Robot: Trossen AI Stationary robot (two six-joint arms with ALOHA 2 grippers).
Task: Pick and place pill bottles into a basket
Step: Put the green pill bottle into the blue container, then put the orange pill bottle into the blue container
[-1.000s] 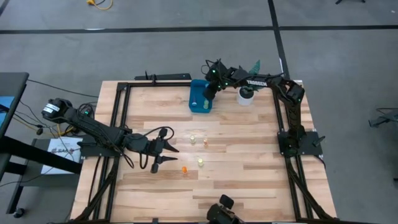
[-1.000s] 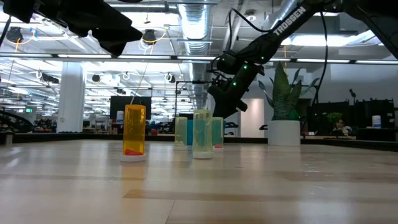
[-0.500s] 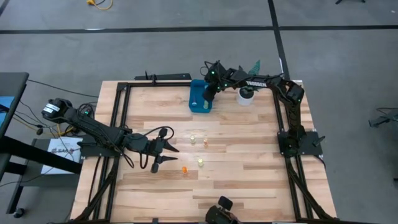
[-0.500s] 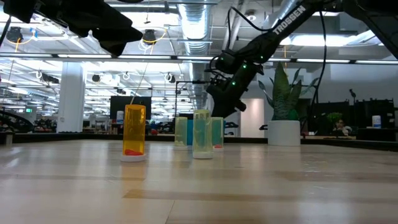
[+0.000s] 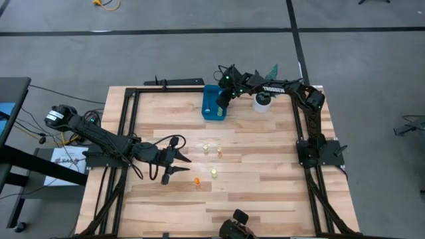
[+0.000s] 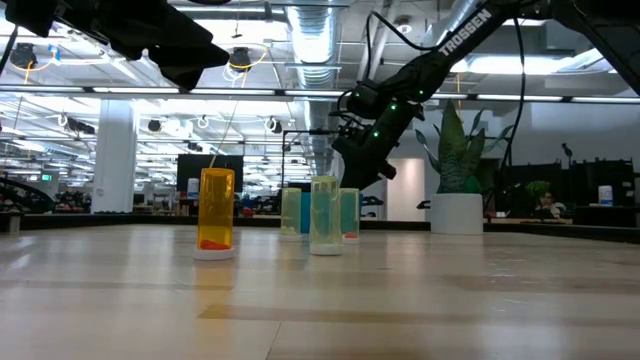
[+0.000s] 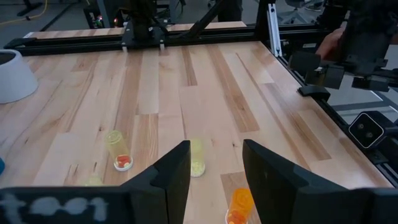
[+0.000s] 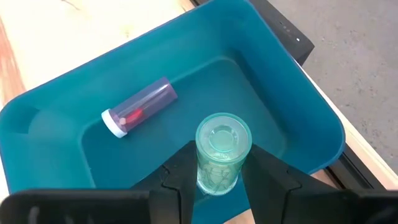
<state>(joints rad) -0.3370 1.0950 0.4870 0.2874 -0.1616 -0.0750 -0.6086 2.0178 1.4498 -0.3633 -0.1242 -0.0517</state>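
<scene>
Wooden slatted table (image 5: 252, 166) inside a black frame, grey floor around it. Right gripper (image 8: 214, 177) hangs over the blue bin (image 5: 214, 103) at the far edge beside the white plant pot (image 5: 261, 103), its fingers clamped on an upright green pill bottle (image 8: 222, 151) — long axis vertical, cap down. A purple bottle (image 8: 138, 107) lies on its side on the bin floor. Four bottles stand upright mid-table, among them an orange one (image 6: 215, 213) — the others look pale yellow or green. Left gripper (image 7: 214, 165) hovers near these, fingers apart and empty.
</scene>
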